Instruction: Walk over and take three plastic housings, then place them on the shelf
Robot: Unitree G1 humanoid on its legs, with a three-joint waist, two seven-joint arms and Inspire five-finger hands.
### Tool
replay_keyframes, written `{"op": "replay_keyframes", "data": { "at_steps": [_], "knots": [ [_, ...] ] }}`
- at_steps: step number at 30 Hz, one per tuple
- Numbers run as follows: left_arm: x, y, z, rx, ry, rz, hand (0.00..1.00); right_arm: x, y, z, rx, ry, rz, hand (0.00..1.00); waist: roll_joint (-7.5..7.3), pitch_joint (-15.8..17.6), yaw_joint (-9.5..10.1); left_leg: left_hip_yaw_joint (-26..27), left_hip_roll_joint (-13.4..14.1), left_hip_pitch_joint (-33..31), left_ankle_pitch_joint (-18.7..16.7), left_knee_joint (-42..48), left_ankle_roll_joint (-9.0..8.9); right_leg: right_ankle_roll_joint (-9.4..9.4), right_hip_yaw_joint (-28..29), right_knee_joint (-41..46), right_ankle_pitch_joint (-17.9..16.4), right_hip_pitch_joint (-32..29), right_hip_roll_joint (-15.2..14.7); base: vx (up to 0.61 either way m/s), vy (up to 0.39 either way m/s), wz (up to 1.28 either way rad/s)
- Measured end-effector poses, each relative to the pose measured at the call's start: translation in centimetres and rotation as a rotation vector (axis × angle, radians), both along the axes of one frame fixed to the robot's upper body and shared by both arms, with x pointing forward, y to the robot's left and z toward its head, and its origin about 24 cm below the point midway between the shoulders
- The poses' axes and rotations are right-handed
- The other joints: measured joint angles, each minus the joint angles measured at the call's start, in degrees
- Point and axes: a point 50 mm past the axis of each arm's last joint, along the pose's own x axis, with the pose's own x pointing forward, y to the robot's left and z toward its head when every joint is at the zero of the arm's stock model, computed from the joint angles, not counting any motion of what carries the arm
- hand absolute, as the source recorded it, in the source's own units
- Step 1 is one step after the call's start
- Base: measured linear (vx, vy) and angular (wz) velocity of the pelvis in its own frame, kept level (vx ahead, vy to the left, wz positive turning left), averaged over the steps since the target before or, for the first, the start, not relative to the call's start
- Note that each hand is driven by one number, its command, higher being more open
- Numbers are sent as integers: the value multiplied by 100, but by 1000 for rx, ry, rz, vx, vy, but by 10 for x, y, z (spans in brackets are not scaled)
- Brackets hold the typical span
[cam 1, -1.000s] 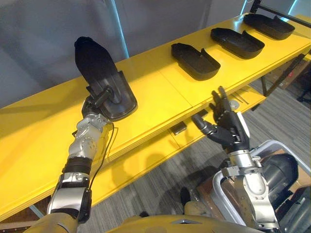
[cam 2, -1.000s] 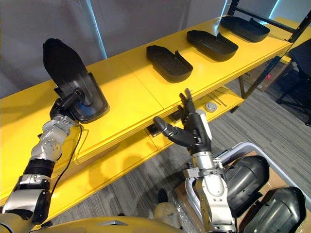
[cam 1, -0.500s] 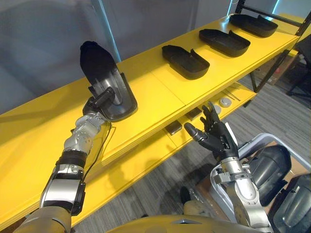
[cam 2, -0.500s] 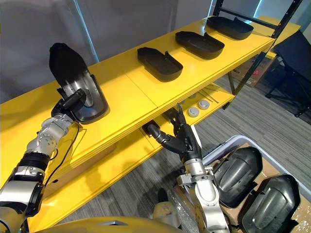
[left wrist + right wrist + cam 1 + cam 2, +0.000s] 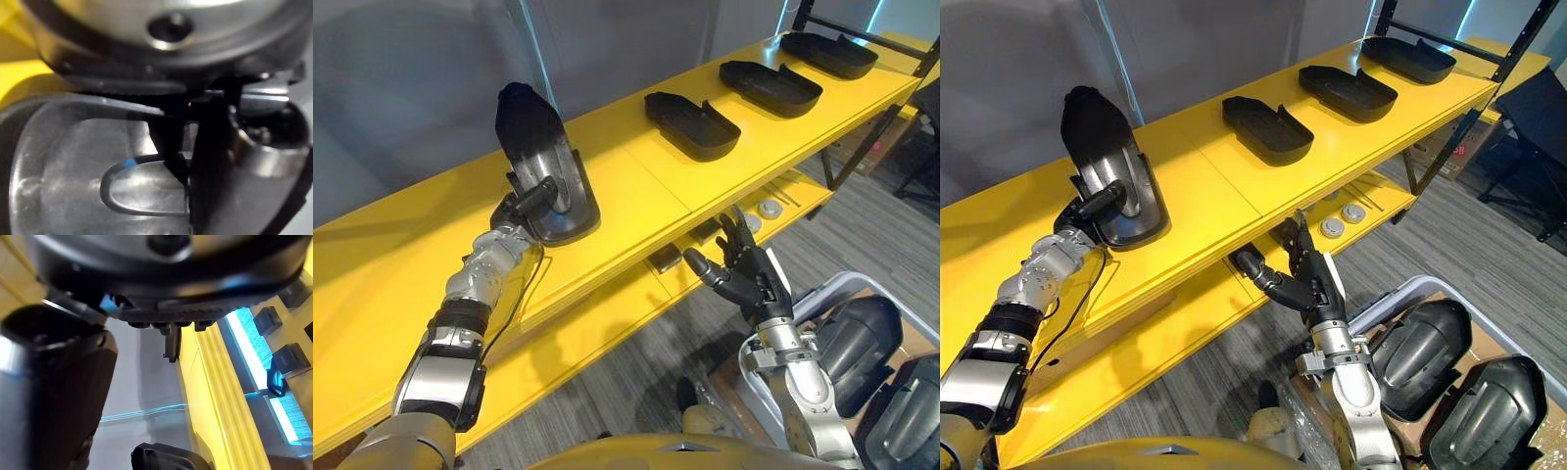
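A black plastic housing (image 5: 543, 162) stands steeply tilted on the yellow top shelf (image 5: 636, 191), its lower end resting on the board. My left hand (image 5: 517, 209) is shut on that lower rim, thumb inside the shell. The left wrist view has the housing's glossy inner face (image 5: 68, 166) right behind the thumb. Three more housings lie flat further right along the shelf: (image 5: 691, 125), (image 5: 771, 88), (image 5: 829, 56). My right hand (image 5: 750, 284) hangs open below the shelf's front edge, holding nothing.
A grey bin (image 5: 1394, 294) at the lower right holds more housings (image 5: 1427, 345) (image 5: 1489, 413). The lower shelf (image 5: 1185, 323) carries two round discs (image 5: 1332, 227) and two small dark blocks (image 5: 664, 260). A black shelf post (image 5: 1449, 147) stands at the right end.
The held housing has shifted a little right along the shelf and stands more upright. My right hand dropped lower a second ago and has since stayed. The camera has shifted slightly.
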Motion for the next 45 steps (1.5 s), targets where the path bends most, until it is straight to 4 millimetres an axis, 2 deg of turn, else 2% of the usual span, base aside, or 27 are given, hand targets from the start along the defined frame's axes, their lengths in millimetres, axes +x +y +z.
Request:
{"op": "replay_keyframes", "data": {
  "at_steps": [8,19,24,35,39,45],
  "knots": [
    [1,-3,0,9,8,4,100,0,4,-1,5,5,12,100,-71,38,-13,-41,-9,1,16,-53,3,-11,-44,0,-11,-17,-6,-54,-25,3],
    [4,-9,2,21,30,74,100,-1,13,-3,19,16,32,100,-91,43,-101,-112,-27,2,88,-125,10,-22,-114,0,-22,-9,-22,-44,-21,3],
    [8,-15,7,158,24,88,100,-1,13,-3,20,14,31,100,-93,40,-116,-147,-34,14,146,-211,-19,-22,-141,1,-22,-15,-16,-39,-23,3],
    [14,-9,17,513,41,137,100,-2,22,-3,16,7,52,100,-168,28,-153,-139,-34,91,213,-295,7,-1,-149,26,2,48,-2,-3,-2,0],
    [15,-5,17,631,76,155,100,4,26,4,25,-45,39,100,-236,-6,-150,-162,-34,106,215,-297,10,-1,-172,25,2,77,-6,-17,-10,2],
    [20,-14,19,773,108,142,100,17,25,14,35,-112,-10,100,-272,-28,-120,-255,-33,102,240,-297,20,-3,-272,25,1,123,-15,-35,-24,7]
  ]
}}
